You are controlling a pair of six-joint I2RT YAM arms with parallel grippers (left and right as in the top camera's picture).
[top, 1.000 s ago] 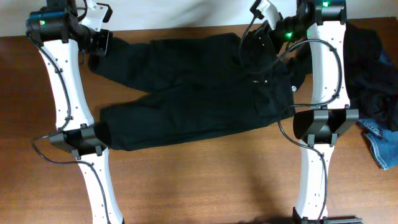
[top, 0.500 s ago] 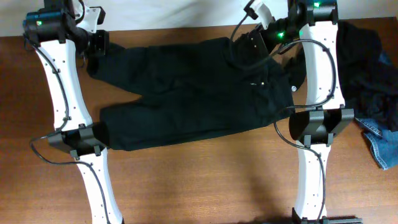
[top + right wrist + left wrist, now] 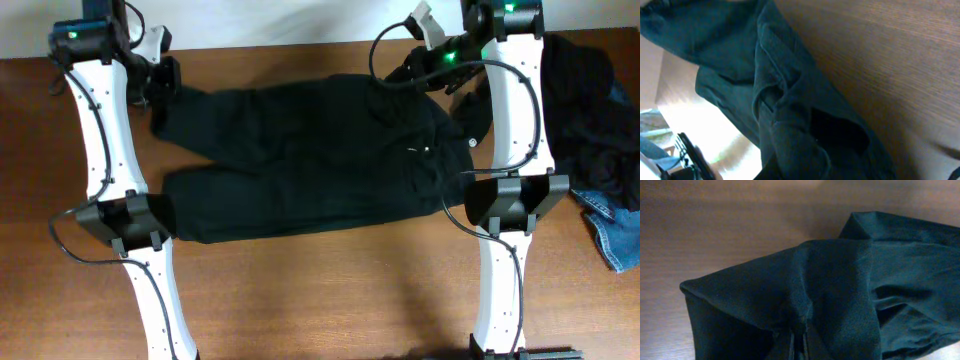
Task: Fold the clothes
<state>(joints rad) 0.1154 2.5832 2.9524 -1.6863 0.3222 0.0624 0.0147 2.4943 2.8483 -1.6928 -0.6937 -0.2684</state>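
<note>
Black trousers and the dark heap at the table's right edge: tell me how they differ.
The trousers lie spread out long; the heap is bunched up. The trousers sit mid-table; the heap lies beyond the right arm, at the edge. Both are dark, wrinkled fabric.

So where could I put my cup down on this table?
The table has a bare near strip, bordered by the black trousers above and the left arm and right arm at its sides. Also free: the left edge outside the left arm. Crowded: the right edge, with a dark clothes pile and blue denim.
</note>
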